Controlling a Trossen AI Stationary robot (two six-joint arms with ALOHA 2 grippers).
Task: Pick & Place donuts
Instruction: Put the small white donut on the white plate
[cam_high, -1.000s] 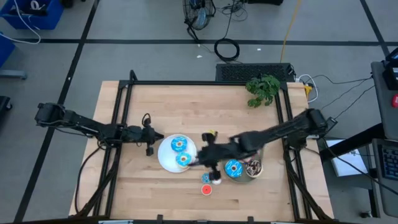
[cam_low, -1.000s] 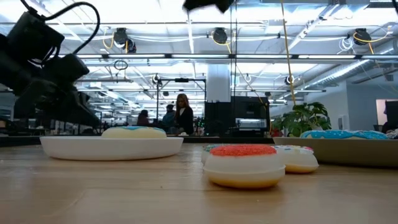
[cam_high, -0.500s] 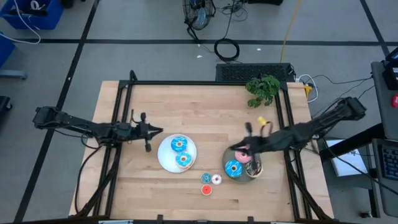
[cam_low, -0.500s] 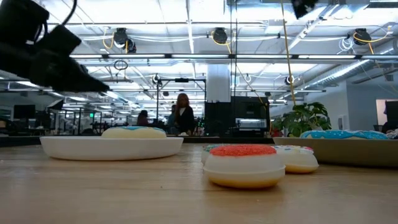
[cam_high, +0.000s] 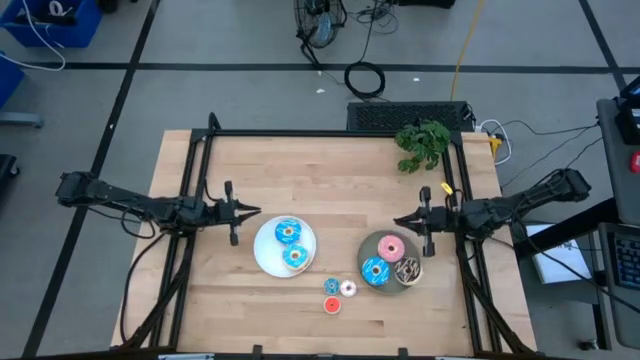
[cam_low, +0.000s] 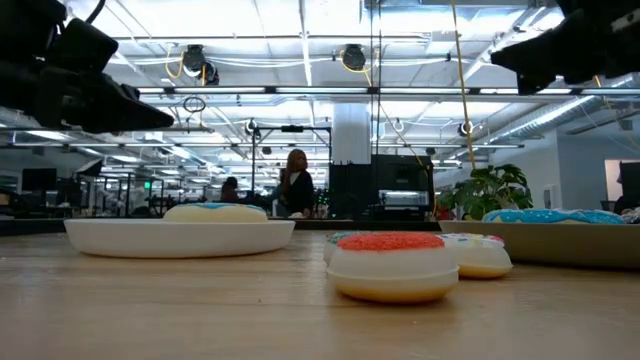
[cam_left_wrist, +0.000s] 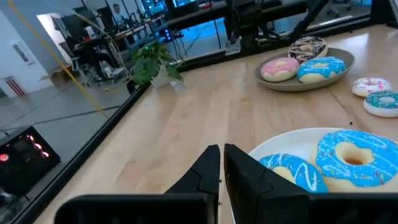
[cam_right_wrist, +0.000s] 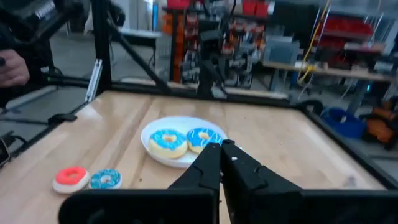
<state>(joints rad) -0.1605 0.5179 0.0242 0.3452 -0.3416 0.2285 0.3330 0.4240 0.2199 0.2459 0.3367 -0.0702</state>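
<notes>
Eight donuts: split among two plates and the bare wood near the table's front edge.
White plate (cam_high: 268, 250): left of centre, toward the front edge; carries two blue-iced donuts (cam_high: 288, 232), touching each other.
Grey plate (cam_high: 384, 284): right of centre, toward the front edge; carries a pink donut (cam_high: 391, 247), a blue-iced donut (cam_high: 375, 270) and a brown sprinkled donut (cam_high: 407, 269), packed close together.
Loose small donuts: between the two plates, nearest the front edge; a blue one (cam_high: 331, 287), a pale pink one (cam_high: 348, 288) just beside it, a red one (cam_high: 332, 305) in front of both.
Left gripper (cam_high: 255, 211): raised, just off the white plate's left rim, pointing toward it; fingers pressed together, empty.
Right gripper (cam_high: 399, 220): raised, just beyond the grey plate's far rim, pointing toward the table's centre; fingers closed, empty.
Potted plant (cam_high: 422, 143): at the far edge, toward the right corner.
Table (cam_high: 320, 180): light wood, framed by black rails.
Room beyond: people at desks, seen in the low view.
</notes>
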